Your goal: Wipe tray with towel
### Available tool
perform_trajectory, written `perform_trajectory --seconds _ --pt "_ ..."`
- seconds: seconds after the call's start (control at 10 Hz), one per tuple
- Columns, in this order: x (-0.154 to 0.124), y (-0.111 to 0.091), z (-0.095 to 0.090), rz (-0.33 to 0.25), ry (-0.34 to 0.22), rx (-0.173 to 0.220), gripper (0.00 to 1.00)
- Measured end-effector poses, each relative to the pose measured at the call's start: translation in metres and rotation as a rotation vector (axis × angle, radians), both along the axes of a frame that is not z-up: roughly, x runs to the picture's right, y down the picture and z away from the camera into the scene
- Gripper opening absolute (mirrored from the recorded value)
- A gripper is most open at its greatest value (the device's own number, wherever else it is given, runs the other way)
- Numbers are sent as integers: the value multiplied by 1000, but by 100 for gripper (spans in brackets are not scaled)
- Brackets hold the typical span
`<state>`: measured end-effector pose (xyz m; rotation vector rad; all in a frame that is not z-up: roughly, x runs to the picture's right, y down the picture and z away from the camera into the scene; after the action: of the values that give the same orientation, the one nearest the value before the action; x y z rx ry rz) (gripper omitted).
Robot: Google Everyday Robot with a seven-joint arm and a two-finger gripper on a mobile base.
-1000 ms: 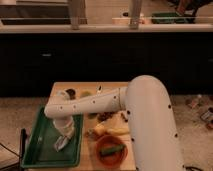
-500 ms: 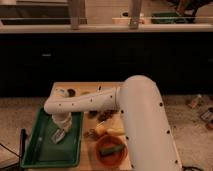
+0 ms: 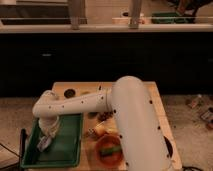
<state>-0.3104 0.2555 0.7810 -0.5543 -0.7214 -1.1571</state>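
One tool near tray left rim

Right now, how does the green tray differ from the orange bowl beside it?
The tray is green, rectangular and larger; the bowl is orange, round and smaller. The tray holds a towel under the gripper; the bowl holds something green. Both sit on the wooden table.

The gripper sits low over the left part of the green tray, at the towel. The tray's right half lies bare. The white arm spans the tray's far edge. Food scraps and an orange bowl crowd just right of the tray.
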Motion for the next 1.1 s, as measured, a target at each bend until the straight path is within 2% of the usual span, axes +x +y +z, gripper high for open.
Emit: perform_trajectory --seconds 0.1,0.3,0.5,0.7,0.9,1.1 --pt "-2 9 -14 -22 -33 -9 0" --pt "7 19 -24 -40 -40 -30 0" --pt "36 24 -27 -46 -4 -50 0" --pt "68 23 -28 -44 56 -56 0" --pt "82 15 -26 -33 106 -38 0" --pt "90 4 -15 -18 144 -9 0"
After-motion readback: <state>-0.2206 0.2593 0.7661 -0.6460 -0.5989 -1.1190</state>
